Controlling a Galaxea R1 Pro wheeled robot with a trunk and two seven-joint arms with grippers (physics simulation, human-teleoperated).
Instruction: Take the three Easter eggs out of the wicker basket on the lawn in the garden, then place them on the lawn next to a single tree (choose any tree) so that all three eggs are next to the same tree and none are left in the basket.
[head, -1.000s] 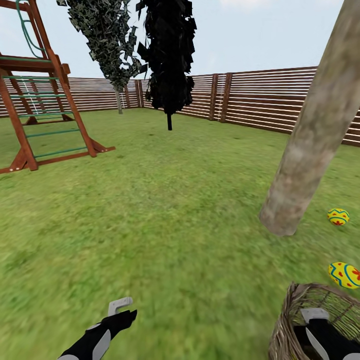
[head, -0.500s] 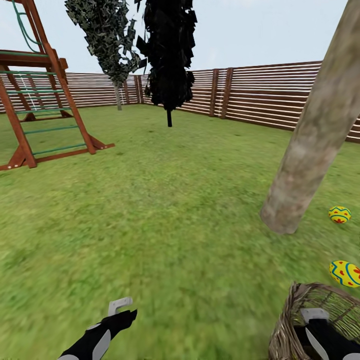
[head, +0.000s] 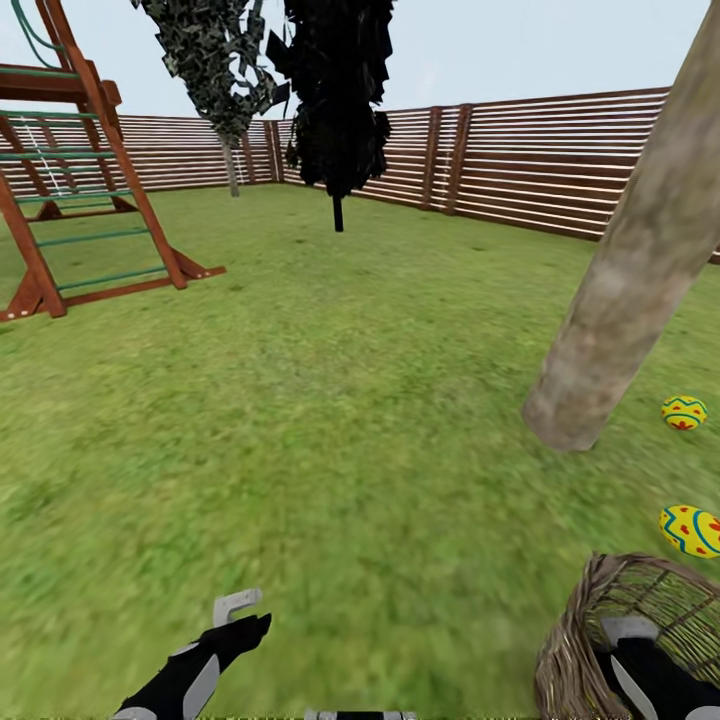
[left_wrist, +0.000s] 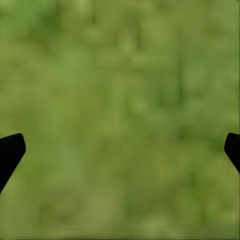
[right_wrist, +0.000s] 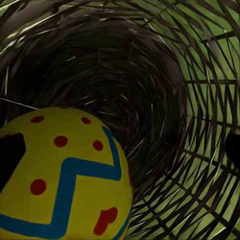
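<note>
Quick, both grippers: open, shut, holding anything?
Left gripper: open, empty, over the lawn.
Right gripper: open, inside the wicker basket, one fingertip against an Easter egg, not closed on it.

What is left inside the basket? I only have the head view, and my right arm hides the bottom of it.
Observer: The right wrist view shows one egg lying inside the wicker basket, close in front of the right pincer.
Operator: Is that pincer open?
Observer: Yes, its fingertips stand wide apart. The egg is off centre, overlapping one fingertip and well clear of the other.
Operator: And the left one?
Observer: The left pincer is open too and holds nothing, with lawn in front of it.
</note>
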